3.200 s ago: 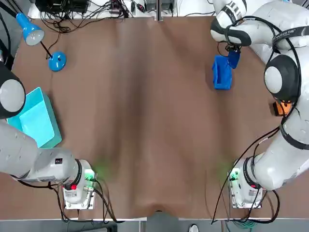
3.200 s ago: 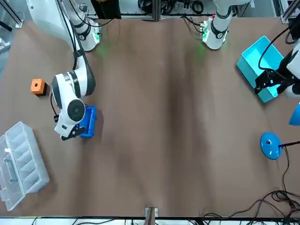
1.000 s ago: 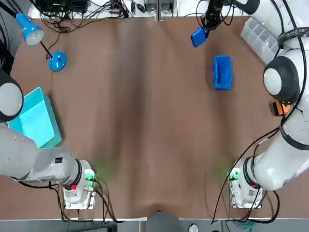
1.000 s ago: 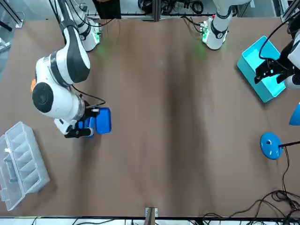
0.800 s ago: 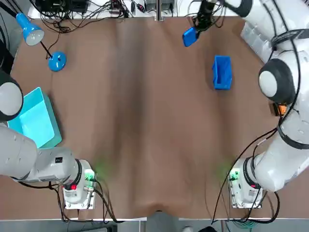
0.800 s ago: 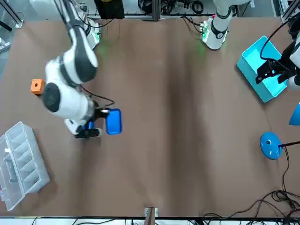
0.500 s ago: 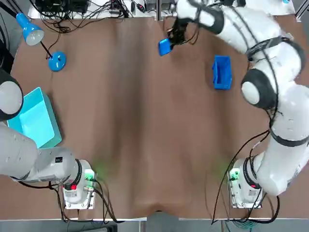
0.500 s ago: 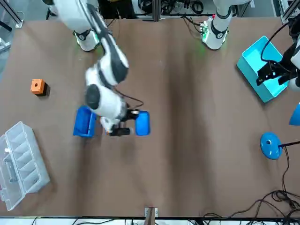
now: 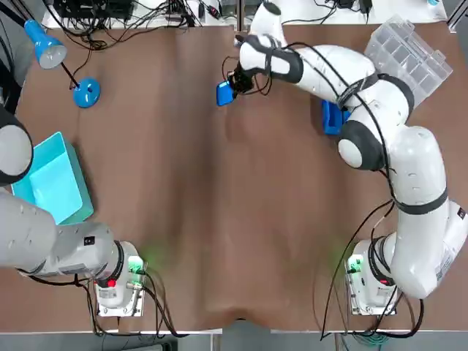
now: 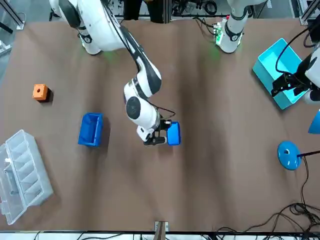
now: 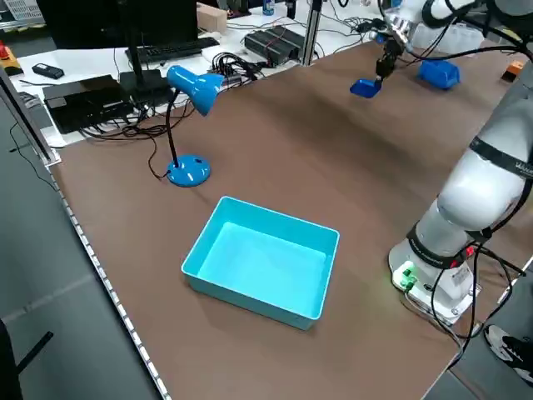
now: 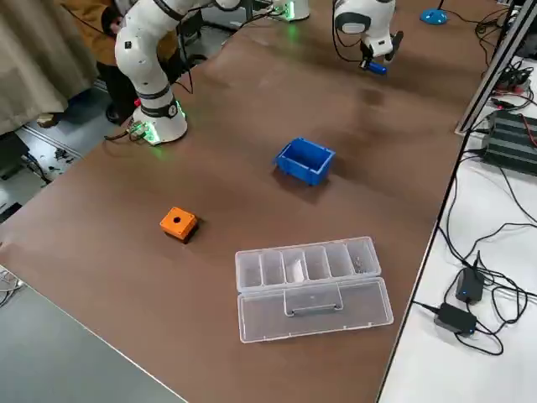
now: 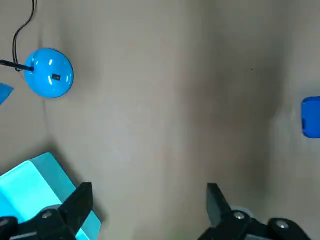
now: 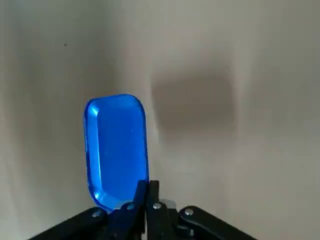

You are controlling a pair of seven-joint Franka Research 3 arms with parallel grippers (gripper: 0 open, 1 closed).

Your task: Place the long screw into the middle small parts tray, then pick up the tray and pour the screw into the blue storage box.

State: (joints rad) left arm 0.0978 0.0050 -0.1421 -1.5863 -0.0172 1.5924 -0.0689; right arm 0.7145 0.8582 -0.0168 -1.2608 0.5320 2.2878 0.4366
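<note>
My right gripper is shut on the rim of a small blue tray, holding it above the brown table near the far middle. In the front view the tray hangs beside the wrist. The tray's inside looks bare and I see no long screw in any view. The blue storage box stands on the table to the robot's right of the tray, partly behind the right arm from above. My left gripper is open and holds nothing, hovering by the cyan bin.
A clear compartment organizer lies open at the far right corner. An orange cube sits near the right edge. A blue desk lamp stands at the far left, with the cyan bin nearer the bases.
The right arm carried the small blue tray away from the storage box and swept it toward the robot's left, to the far middle. The left gripper barely moved.
</note>
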